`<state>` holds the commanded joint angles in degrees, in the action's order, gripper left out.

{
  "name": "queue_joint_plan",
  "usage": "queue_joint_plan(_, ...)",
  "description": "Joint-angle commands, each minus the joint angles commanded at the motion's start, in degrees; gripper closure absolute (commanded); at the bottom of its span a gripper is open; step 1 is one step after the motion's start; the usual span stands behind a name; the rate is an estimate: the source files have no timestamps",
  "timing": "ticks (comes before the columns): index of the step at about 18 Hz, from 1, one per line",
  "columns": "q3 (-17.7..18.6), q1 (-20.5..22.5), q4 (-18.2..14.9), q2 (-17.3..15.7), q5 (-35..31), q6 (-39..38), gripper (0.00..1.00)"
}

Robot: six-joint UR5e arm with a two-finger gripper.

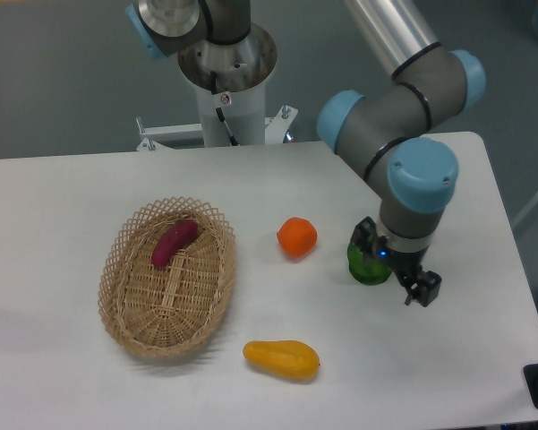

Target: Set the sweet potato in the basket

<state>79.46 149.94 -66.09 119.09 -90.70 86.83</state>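
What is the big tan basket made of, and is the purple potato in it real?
The oval tan basket looks like woven wicker: thin strands, openwork rim. The reddish-purple sweet potato looks smooth and evenly coloured, perhaps plastic, but that cannot be told for sure.

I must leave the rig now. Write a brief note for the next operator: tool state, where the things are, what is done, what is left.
Tool: holds nothing; open. It hangs over the table's right side, beside the green vegetable.
Sweet potato: lies inside the basket, at its far end.
Done: the placing.
Left: nothing to move; probably only park the arm.
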Motion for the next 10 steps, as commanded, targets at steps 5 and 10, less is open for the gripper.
queue_joint_plan(5, -1.3, 1.1, 0.3, 1.1, -0.3, 0.5, 0.0)
queue_joint_plan(10, -1.5, 1.4, 0.4, 1.5, -0.4, 1.0, 0.0)
